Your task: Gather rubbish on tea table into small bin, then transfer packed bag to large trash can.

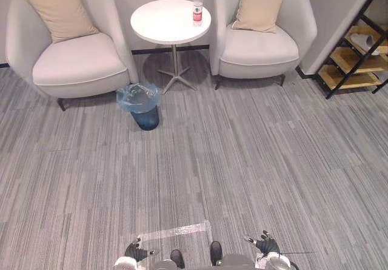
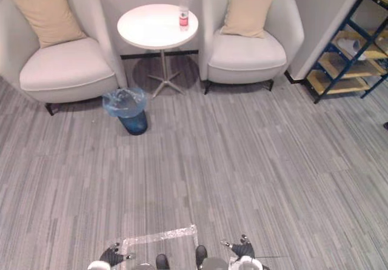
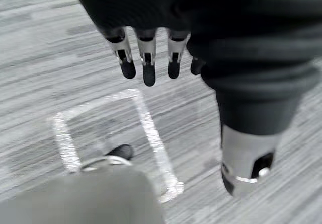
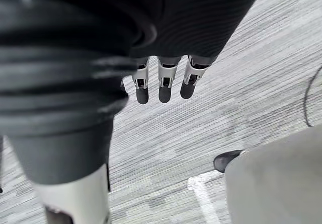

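You have one table [image 1: 171, 20], round and white, and one bottle [image 1: 197, 6] stands upright on it near the far right edge. It is the only thing on the top. One bin [image 1: 145, 117] sits on the carpet [image 1: 242, 161] just beside the table's foot, on the near left side. It is lined with a blue bag [image 1: 138, 96], and you cannot make out what is inside.

Two chairs flank the table: a left chair [image 1: 73, 64] and a right chair [image 1: 260, 51]. There are two cushions, one [image 1: 60, 9] on the left chair and one [image 1: 259, 9] on the right chair. One shelf [image 1: 354, 57] stands well right of the table, cut off at the edge, and a pale thing on it is too small to tell.

Carpet lies between the table and your hands, with one strip of white tape [image 1: 176, 232] well apart from the table on the near side. The left hand [image 1: 136, 252] and right hand [image 1: 267, 244] are both by the tape, partly cut off. In each wrist view the fingers [image 3: 149, 68] hang straight and loose, holding nothing.
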Tool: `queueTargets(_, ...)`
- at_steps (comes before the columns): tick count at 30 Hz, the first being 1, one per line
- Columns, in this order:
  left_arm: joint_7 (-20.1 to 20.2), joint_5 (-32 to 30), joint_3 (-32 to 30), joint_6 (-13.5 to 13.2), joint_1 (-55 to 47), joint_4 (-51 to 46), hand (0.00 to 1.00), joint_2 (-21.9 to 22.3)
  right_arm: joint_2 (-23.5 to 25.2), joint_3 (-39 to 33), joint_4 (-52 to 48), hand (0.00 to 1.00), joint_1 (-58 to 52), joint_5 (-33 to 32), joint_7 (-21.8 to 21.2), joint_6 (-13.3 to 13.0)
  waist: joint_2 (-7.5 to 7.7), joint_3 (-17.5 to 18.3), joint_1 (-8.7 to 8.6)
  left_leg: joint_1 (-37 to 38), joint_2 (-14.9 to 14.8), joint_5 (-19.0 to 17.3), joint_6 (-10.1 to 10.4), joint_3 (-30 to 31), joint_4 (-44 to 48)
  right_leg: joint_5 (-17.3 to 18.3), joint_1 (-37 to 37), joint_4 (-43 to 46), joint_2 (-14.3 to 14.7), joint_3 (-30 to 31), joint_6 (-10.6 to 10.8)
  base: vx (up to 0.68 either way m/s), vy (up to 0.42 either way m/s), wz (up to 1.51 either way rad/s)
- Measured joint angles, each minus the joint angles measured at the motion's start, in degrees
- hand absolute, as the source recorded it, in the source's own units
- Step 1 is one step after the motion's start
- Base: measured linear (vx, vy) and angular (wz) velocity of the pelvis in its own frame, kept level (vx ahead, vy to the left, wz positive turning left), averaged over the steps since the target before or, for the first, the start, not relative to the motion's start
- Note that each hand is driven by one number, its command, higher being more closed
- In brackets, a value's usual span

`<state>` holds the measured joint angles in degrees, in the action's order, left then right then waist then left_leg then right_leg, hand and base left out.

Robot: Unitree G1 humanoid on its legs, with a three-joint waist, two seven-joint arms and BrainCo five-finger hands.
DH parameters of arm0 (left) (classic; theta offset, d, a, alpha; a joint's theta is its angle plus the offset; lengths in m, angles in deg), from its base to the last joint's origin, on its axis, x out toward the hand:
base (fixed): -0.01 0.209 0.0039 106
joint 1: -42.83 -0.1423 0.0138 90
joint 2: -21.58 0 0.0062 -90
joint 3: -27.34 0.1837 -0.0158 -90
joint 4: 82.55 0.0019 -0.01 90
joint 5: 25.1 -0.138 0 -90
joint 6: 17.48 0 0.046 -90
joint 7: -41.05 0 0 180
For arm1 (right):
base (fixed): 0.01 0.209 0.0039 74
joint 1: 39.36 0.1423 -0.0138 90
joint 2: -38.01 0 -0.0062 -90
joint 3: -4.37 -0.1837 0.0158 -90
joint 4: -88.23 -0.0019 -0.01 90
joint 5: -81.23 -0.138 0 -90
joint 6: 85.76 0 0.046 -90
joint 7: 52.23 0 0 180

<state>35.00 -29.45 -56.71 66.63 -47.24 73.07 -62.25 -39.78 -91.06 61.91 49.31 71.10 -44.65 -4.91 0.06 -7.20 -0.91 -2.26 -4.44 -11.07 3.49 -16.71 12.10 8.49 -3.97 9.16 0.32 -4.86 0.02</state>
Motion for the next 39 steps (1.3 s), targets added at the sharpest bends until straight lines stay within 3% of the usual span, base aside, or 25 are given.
queueTargets(2, 0.1, 0.3, -1.1, 0.0, 0.7, -1.3, 0.00, 0.3, 0.1, -0.1, -0.2, 0.00, 0.0, -0.2, 0.0, -0.1, 0.43, -0.8, 0.22, -3.7, -1.4, -0.8, 0.4, -0.2, 9.2, 0.8, 0.5, 1.0, -0.1, -0.6, -0.4, 0.08, -0.118, 0.22)
queueTargets(4, 0.0, 1.3, -4.4, -0.1, 0.5, -3.4, 0.00, 1.9, 0.2, -0.4, -1.6, 0.00, -0.5, -1.4, 0.1, 0.0, -0.49, -2.0, 0.93, -7.4, -4.2, -0.7, 0.3, -0.3, 21.7, 1.3, 2.3, 2.7, 0.2, -1.0, -0.4, 0.13, -0.105, -0.11)
queueTargets(5, 0.0, 2.0, -5.6, -0.2, 0.2, -4.4, 0.00, 2.8, 0.2, -0.9, -3.4, 0.00, -1.3, -2.2, 0.3, -0.1, -0.94, -2.6, 1.44, -9.3, -5.4, 0.7, -0.7, -0.3, 29.2, 2.8, 3.8, 3.9, -0.1, -0.5, -2.0, 0.13, -0.003, -0.29)
queueTargets(6, 0.0, 2.3, -6.6, -0.3, 0.1, -4.6, 0.00, 4.0, 0.1, -1.0, -4.9, 0.00, -1.5, -2.4, 0.3, -0.1, -1.47, -2.7, 1.34, -11.9, -6.6, -1.5, -0.6, -0.1, 33.4, 4.4, 4.4, 5.0, -0.5, 0.1, -2.6, 0.12, 0.023, -0.26)
queueTargets(10, 0.2, 3.5, -6.8, -1.1, -0.1, -6.7, 0.00, 6.1, 0.2, -1.1, -5.8, 0.00, -1.7, -3.5, 0.7, -0.4, -1.68, -3.0, 1.26, -15.3, -6.0, -2.4, -0.4, -0.2, 27.5, 7.3, 5.7, 5.5, -2.8, 1.0, -2.4, 0.11, 0.100, -0.05)
queueTargets(13, 0.0, 4.2, -6.7, -1.3, -0.7, -7.5, 0.00, 7.0, -0.3, -1.0, -5.5, 0.00, -1.3, -3.5, 0.9, -0.5, -2.59, -2.6, 1.57, -15.4, -1.7, 0.8, 1.5, 2.4, 10.4, 8.9, 6.1, 4.3, -4.6, 3.1, 0.1, 0.20, 0.232, -0.26)
queueTargets(14, 0.1, 4.4, -6.7, -1.3, -1.0, -6.9, 0.00, 7.2, -0.6, -0.7, -3.9, 0.00, -0.7, -3.5, 0.9, -0.4, -2.81, -2.4, 2.46, -14.6, 0.0, 5.0, -0.2, 4.8, 7.0, 9.5, 6.2, 3.6, -4.9, 5.3, 1.1, 0.29, 0.332, -0.65)
queueTargets(15, 0.2, 4.7, -6.9, -1.3, -0.9, -6.7, 0.00, 7.1, -0.7, -0.6, -3.6, 0.00, -0.5, -3.5, 0.9, -0.4, -2.76, -2.0, 2.82, -14.6, 0.6, 4.8, -0.8, 4.7, 7.2, 9.5, 6.2, 3.2, -5.4, 6.0, 1.4, 0.45, 0.395, -0.65)
queueTargets(16, 0.2, 4.5, -7.1, -1.4, -0.6, -6.6, 0.00, 6.4, 0.5, -0.9, -3.3, 0.00, -0.4, -3.4, 0.8, -0.4, -1.13, -1.6, 3.16, -14.7, 2.4, 2.1, -2.6, 3.2, 8.5, 9.3, 7.0, 2.9, -7.4, 6.9, 2.7, 0.47, 0.335, -0.37)
queueTargets(17, 0.1, 4.5, -7.2, -1.3, -0.6, -6.5, 0.00, 6.0, 1.1, -1.2, -3.3, 0.00, -0.5, -3.4, 0.8, -0.4, -0.36, -1.4, 3.16, -14.3, 3.0, 1.0, -2.9, 2.2, 9.0, 9.4, 6.3, 4.8, -8.4, 7.2, 3.7, 0.39, 0.260, -0.28)
queueTargets(19, 0.1, 4.5, -7.2, -1.2, -0.6, -6.4, 0.00, 5.9, 1.3, -1.2, -3.3, 0.00, -0.5, -3.4, 0.5, -0.4, 0.08, -1.2, 3.21, -12.5, 3.6, 0.1, -4.0, 0.7, 9.0, 9.4, 4.8, 10.2, -9.3, 7.4, 4.3, 0.37, 0.174, -0.33)
queueTargets(20, 0.1, 4.5, -7.0, -1.0, -0.8, -6.3, 0.00, 5.9, 1.5, -1.1, -4.3, 0.00, -0.8, -3.4, 0.2, -0.4, 0.26, -1.1, 3.64, -8.2, 4.2, -1.5, -4.7, -1.1, 7.5, 7.7, 0.6, 22.1, -10.1, 8.4, 7.4, 0.49, 0.206, -0.49)
queueTargets(22, 0.1, 4.5, -6.4, -1.0, -1.0, -6.3, 0.00, 5.8, 1.6, -1.0, -5.6, 0.00, -1.0, -3.3, -0.3, -0.6, 0.15, -1.0, 3.44, -5.1, 4.4, -2.5, -4.9, -1.7, 6.1, 5.7, -3.8, 33.4, -10.3, 8.4, 11.0, 0.38, 0.127, -0.33)
queueTargets(23, 0.0, 4.5, -5.1, -0.9, -0.8, -6.3, 0.00, 5.9, 1.7, -1.0, -6.9, 0.00, -0.9, -3.2, -0.5, -0.7, 0.19, -1.0, 2.85, -1.7, 4.5, -3.4, -4.8, -1.6, 4.8, 6.1, -8.8, 44.1, -10.9, 5.2, 9.8, 0.37, 0.070, -0.11)
queueTargets(24, 0.1, 4.5, -4.7, -0.9, -0.7, -6.3, 0.00, 6.0, 1.7, -1.0, -7.2, 0.00, -0.9, -3.2, -0.5, -0.7, 0.18, -1.1, 2.89, -0.5, 4.5, -3.5, -4.8, -1.6, 4.1, 6.6, -9.9, 45.8, -11.4, 3.7, 8.8, 0.46, 0.042, -0.07)
queueTargets(25, 0.0, 4.5, -4.7, -0.9, -0.7, -6.2, 0.00, 6.6, 1.5, -1.1, -7.6, 0.00, -0.5, -2.6, -0.6, -0.7, -0.16, -1.3, 2.82, 3.7, 4.2, -3.5, -4.8, -1.6, 1.1, 8.5, -12.1, 48.3, -12.2, -1.0, 5.2, 0.32, -0.004, -0.08)
queueTargets(27, 0.0, 4.6, -4.7, -0.9, -0.7, -6.0, 0.00, 7.3, 1.4, -1.0, -7.8, 0.00, -0.5, -1.2, -0.6, -1.0, -0.92, -1.7, 2.36, 7.8, 3.2, -3.5, -4.7, -1.6, -1.0, 10.3, -14.2, 46.2, -12.1, -5.7, 2.6, 0.40, -0.073, -0.02)
queueTargets(29, 0.1, 4.6, -4.0, -1.0, -0.6, -4.9, 0.00, 7.6, 1.5, -1.0, -7.8, 0.00, 0.4, -1.0, -0.7, -1.2, -0.81, -1.6, 0.85, 10.5, 1.6, -3.5, -4.7, -1.2, -1.9, 10.3, -17.7, 36.7, -10.5, -8.4, 2.1, 0.48, -0.212, 0.22)
queueTargets(31, 0.1, 4.5, -2.2, -1.0, -0.3, -3.9, 0.00, 7.3, 1.4, -1.0, -7.6, 0.00, 0.5, -1.0, -0.7, -1.3, -0.57, -1.4, 0.14, 11.1, 1.1, -3.7, -4.3, 0.2, -2.5, 5.1, -19.2, 23.9, -8.3, -7.4, 2.2, 0.42, -0.257, 0.41)
queueTargets(32, 0.4, 4.4, -1.6, -1.1, 0.2, -3.0, 0.00, 6.9, 1.3, -1.1, -6.3, 0.00, -0.1, -1.1, -1.0, -1.3, 0.81, -1.1, -0.16, 12.3, 2.0, -4.5, -1.8, 2.8, -2.9, -4.7, -18.5, 16.0, -7.8, -5.3, -1.0, 0.27, -0.168, 0.27)
queueTargets(34, 0.4, 4.3, -2.0, -1.1, 1.1, -1.5, 0.00, 8.7, -1.5, -1.2, -4.3, 0.00, 0.6, -1.0, -0.9, -1.1, -3.36, -0.7, 0.72, 12.8, -1.5, -4.7, 0.1, 4.6, -2.4, -3.4, -17.9, 16.7, -5.0, -6.8, -2.4, 0.42, -0.231, -0.05)
queueTargets(36, 0.5, 3.7, -3.2, -1.0, 1.3, -0.9, 0.00, 9.7, -1.7, -1.6, -3.8, 0.00, 0.7, -1.3, -0.7, -1.1, -4.34, -0.8, 0.40, 10.7, -2.9, -3.1, 2.6, 5.9, 2.5, -0.6, -16.9, 16.6, -4.1, -7.3, -3.1, 0.45, -0.266, 0.01)
queueTargets(37, 0.6, 3.4, -5.0, -0.8, 1.7, -1.1, 0.00, 10.0, -1.2, -1.6, -4.2, 0.00, 0.7, -1.2, -0.7, -1.0, -4.13, -1.5, 0.02, 7.5, -4.2, -1.7, 4.5, 7.4, 12.2, 0.7, -14.4, 16.0, -3.6, -7.6, -3.7, 0.36, -0.247, 0.21)
queueTargets(38, 0.6, 3.4, -6.7, -0.9, 1.5, -2.7, 0.00, 10.8, -1.3, -0.9, -4.3, 0.00, 0.2, -1.2, -0.7, -0.8, -3.33, -2.2, 0.26, 2.4, -6.2, 0.1, 4.4, 9.5, 26.0, 1.9, -10.5, 14.3, -3.2, -8.0, -4.2, 0.38, -0.255, 0.17)
queueTargets(39, 0.6, 3.5, -7.1, -1.0, 1.4, -3.3, 0.00, 11.0, -1.2, -0.8, -4.4, 0.00, 0.0, -1.2, -0.7, -0.9, -3.18, -2.3, 0.49, 0.9, -6.8, -0.2, 4.3, 9.4, 30.4, 2.4, -9.2, 14.0, -3.2, -8.2, -4.5, 0.27, -0.179, 0.05)
